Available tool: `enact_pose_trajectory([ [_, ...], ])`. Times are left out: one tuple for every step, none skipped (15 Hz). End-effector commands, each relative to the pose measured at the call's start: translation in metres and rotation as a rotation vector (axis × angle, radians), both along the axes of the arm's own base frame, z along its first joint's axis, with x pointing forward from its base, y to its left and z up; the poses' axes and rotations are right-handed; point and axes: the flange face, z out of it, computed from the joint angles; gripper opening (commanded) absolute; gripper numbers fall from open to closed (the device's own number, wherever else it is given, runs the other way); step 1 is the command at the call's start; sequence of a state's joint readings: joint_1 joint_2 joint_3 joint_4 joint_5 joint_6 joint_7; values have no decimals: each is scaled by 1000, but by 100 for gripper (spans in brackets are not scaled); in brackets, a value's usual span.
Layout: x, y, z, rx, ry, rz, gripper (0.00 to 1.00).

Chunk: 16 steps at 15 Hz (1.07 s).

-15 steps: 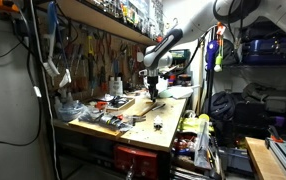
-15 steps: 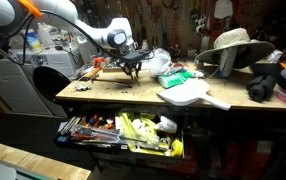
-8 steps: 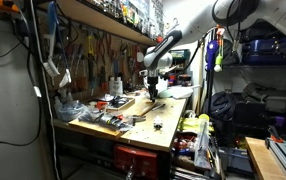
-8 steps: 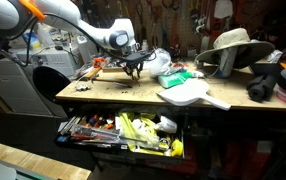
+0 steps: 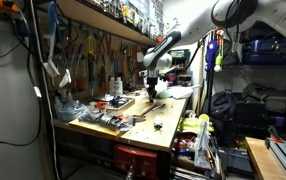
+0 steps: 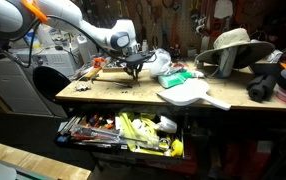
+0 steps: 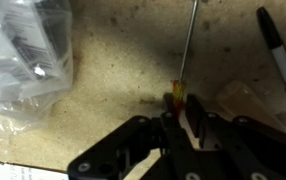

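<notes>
In the wrist view my gripper (image 7: 175, 118) is partly open around the yellow and red handle of a screwdriver (image 7: 186, 45). Its thin metal shaft lies on the worn wooden workbench (image 7: 113, 90) and points away from me. In both exterior views the gripper (image 5: 152, 90) (image 6: 133, 68) is low over the bench top, among clutter at the back of the bench. The lower end of the handle is hidden between the fingers.
A clear plastic bag (image 7: 23, 60) lies to one side of the screwdriver and a black pen (image 7: 280, 55) to the other. A sun hat (image 6: 230, 48) and a white flat object (image 6: 188, 95) sit on the bench. A drawer full of tools (image 6: 123, 132) stands open below. Hand tools hang on the wall (image 5: 88, 55).
</notes>
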State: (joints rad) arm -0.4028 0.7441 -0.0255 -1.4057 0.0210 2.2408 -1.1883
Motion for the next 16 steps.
enact_pose_trajectory([
  [2, -5, -6, 39, 10, 7, 22],
  [3, -6, -6, 40, 11, 6, 22],
  [3, -6, -7, 38, 12, 4, 24],
  [4, -6, -8, 37, 12, 4, 23],
  [4, -6, -8, 32, 12, 3, 8],
  [3, -5, -6, 30, 7, 2, 5],
  [1, -4, 1, 31, -5, 5, 0],
  [-3, -2, 16, 27, -32, 3, 3],
  [-6, -2, 31, 26, -64, -3, 4],
  [-13, -1, 55, 20, -141, -16, 4],
  [-18, 0, 76, 15, -206, -40, 4],
  [-24, 2, 97, 9, -267, -58, 4],
  [-29, 1, 117, 4, -330, -80, 4],
  [-37, 1, 138, 4, -393, -106, 4],
  [-46, 2, 159, 8, -455, -129, 4],
  [-55, 4, 177, 14, -519, -151, 4],
])
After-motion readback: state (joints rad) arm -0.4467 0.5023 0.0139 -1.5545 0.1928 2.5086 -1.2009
